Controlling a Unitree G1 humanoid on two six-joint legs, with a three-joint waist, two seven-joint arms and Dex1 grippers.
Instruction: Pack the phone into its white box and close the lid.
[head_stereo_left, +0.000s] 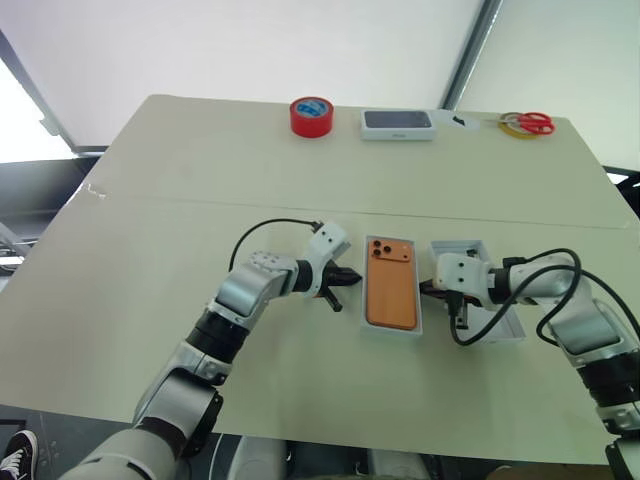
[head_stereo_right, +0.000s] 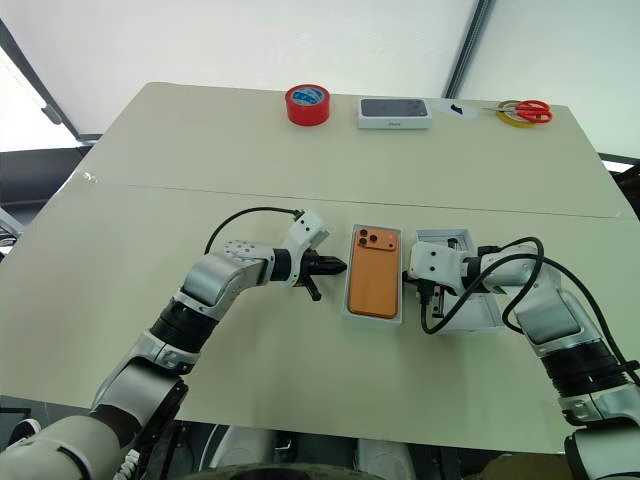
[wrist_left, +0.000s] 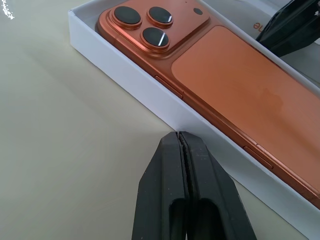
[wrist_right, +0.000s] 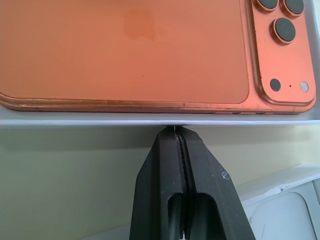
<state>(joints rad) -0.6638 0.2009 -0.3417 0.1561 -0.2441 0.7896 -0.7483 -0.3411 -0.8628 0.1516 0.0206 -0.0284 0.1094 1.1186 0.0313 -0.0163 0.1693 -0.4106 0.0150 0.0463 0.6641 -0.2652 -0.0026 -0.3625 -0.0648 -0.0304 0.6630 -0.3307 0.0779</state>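
Both grippers, left (head_stereo_left: 345, 279) and right (head_stereo_left: 428, 287), jaws together, flanking boxed phone (head_stereo_left: 390, 283), perhaps touching.

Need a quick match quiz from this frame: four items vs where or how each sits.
Items:
1. phone
2. left gripper
3. red tape roll
4. scissors

States:
A. far edge, robot's right
B. shut, beside the white box
C. lying camera-side up in the white box
D. far edge, left of the box with a dark print

Pairs: 1-C, 2-B, 3-D, 4-A
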